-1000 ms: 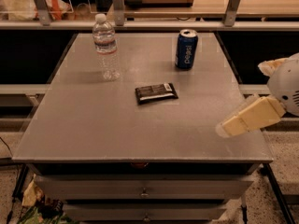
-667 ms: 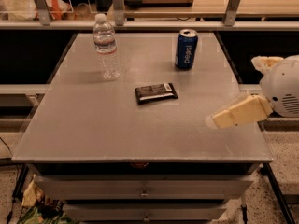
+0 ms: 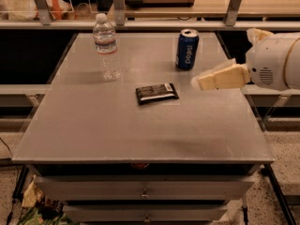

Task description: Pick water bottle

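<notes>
The water bottle [image 3: 106, 46] is clear ribbed plastic with a white cap and a white-and-red label band. It stands upright at the back left of the grey table [image 3: 93, 125]. My gripper [image 3: 199, 81] reaches in from the right on a white arm, above the table's right side, well to the right of the bottle. It hangs just right of the dark snack packet [image 3: 156, 93] and in front of the blue Pepsi can [image 3: 187, 48]. It holds nothing.
The blue Pepsi can stands upright at the back centre-right. The flat dark packet lies mid-table. A shelf with metal uprights [image 3: 118, 3] runs behind the table. Drawers [image 3: 145, 189] sit under the table's front edge.
My gripper has moved left and further back over the table, from near the right front edge to beside the dark packet. The bottle, can and packet have not moved.
</notes>
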`<state>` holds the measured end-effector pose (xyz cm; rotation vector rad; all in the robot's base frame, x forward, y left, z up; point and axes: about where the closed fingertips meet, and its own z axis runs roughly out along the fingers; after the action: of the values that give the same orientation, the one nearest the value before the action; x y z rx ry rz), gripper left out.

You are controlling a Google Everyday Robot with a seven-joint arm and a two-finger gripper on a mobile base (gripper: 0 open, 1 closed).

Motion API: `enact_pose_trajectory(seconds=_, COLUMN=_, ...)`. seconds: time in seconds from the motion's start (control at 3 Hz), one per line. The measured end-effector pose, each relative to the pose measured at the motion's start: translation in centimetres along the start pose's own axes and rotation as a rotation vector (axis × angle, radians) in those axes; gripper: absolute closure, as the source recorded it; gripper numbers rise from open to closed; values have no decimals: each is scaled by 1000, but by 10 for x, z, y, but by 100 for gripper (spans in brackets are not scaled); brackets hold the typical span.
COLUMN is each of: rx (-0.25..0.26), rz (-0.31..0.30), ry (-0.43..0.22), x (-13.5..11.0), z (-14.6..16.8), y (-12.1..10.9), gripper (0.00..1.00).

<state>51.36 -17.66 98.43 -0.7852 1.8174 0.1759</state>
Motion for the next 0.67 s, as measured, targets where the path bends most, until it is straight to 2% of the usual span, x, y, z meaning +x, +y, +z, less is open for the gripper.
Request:
enact_pose_trajectory(seconds=0.33, rx=-34, rz=49, ry=-62, x=-13, z=21, y=-11, gripper=0)
enact_pose_trajectory(seconds=0.67, rx=-143, rz=22, ry=-87, x=-31, z=40, y=-8, gripper=0)
